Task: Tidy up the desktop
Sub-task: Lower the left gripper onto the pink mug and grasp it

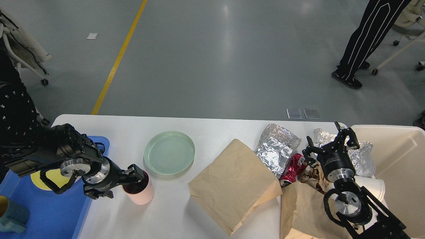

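The white bench (pixel 206 129) spanned the whole foreground. The left end effector (pixel 136 175) sat at the rim of a pink cup (pixel 139 192) beside the blue tray (pixel 53 212), one finger inside it, though whether it gripped the wall I could not tell. The right end effector (pixel 328 144) hovered with fingers spread, holding nothing, above crumpled foil (pixel 275 149) and brown paper bags (pixel 232 186).

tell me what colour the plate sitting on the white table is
Pale mint green plate with faint concentric rings, clearest in the head view.
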Robot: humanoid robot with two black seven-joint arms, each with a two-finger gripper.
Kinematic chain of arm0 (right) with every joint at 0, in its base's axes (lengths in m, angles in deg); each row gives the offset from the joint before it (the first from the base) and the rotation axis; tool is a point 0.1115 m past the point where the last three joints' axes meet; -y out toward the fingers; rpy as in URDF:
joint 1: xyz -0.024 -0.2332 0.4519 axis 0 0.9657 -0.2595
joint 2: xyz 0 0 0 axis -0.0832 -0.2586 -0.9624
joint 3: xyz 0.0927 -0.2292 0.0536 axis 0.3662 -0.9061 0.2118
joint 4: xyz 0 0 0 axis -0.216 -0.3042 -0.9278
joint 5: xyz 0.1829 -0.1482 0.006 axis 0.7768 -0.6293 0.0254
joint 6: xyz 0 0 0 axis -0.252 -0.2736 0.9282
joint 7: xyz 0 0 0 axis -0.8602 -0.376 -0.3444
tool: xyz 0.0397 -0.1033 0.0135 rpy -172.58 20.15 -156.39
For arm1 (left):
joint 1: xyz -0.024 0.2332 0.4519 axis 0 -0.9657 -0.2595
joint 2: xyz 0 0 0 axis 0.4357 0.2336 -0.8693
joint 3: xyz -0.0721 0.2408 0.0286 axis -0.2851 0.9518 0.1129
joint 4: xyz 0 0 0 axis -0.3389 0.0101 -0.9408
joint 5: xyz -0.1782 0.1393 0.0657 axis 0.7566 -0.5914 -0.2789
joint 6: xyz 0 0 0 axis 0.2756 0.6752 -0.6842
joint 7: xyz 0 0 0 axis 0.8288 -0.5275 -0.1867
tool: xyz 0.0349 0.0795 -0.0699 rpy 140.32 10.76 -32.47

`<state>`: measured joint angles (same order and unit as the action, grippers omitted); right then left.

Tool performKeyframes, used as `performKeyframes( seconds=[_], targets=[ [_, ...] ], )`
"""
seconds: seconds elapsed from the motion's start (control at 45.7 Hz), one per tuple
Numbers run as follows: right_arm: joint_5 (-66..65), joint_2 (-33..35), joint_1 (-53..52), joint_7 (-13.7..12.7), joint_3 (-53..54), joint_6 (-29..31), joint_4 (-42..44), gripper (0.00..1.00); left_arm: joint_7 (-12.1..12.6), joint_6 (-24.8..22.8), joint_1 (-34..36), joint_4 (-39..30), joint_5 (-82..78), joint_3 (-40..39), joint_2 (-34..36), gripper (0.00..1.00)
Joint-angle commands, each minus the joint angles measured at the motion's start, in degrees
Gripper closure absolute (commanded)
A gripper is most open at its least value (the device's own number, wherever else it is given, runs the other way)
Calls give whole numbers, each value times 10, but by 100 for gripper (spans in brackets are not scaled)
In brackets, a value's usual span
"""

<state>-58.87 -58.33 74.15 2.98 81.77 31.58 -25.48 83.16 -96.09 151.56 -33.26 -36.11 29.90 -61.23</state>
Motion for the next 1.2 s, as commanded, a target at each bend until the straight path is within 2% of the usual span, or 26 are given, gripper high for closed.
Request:
performKeyframes(
  seconds=[0.0,0.153,0.35,0.482,0.635,0.766,0.876,0.985,1.182],
  targets=[
    [0,0,0,0,0,0,0,0,0,14,-11,8,0,-1,0,16],
    [0,0,0,0,0,0,0,0,0,14,-13,9,-2,-3,-1,24],
    [0,0,0,0,0,0,0,0,0,8,-19,9,-3,-5,-1,57],
    [0,0,0,0,0,0,0,0,-1,12,-20,9,-3,-5,-1,60],
    [0,0,0,0,0,0,0,0,-1,11,-26,9,-3,-6,-1,76],
    [0,0,0,1,0,0,0,0,-1,9,-26,9,-4,-6,-1,81],
    [0,0,0,0,0,0,0,0,-1,7,-27,9,-4,-6,-1,95],
    [0,0,0,0,0,0,0,0,2,-1,-25,8,-6,-5,-1,100],
    [0,0,0,1,0,0,0,0,4,-19,-20,8,-6,-3,0,100]
  ],
)
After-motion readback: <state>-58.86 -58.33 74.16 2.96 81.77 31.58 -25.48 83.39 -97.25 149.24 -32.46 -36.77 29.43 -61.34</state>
